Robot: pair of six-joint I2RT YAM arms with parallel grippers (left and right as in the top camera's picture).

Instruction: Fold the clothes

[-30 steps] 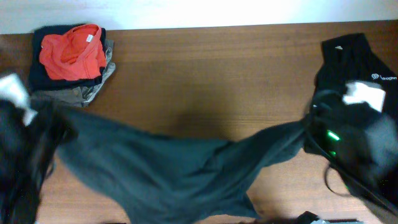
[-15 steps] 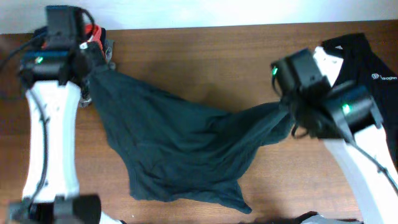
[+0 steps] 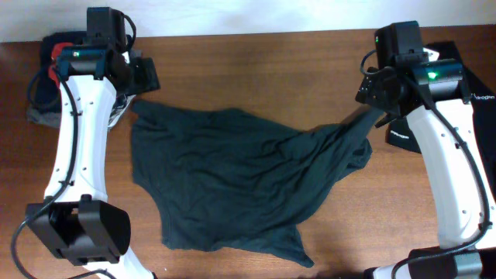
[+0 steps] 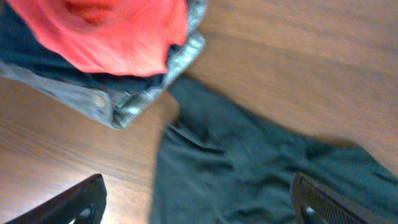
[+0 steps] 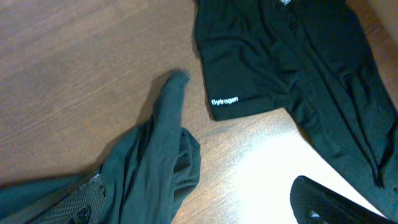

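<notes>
Dark-green shirt (image 3: 232,182), whole only in overhead view

Overexposed glare along overhead's top edge; wrist views slightly blurred.

The spread shirt (image 3: 232,178) was dark grey-green, the second shirt (image 5: 267,50) black with white lettering (image 5: 225,101), the table (image 3: 256,70) wood-brown.

Robot lab: two arms (image 3: 75,139), wooden table (image 3: 256,70)
</notes>
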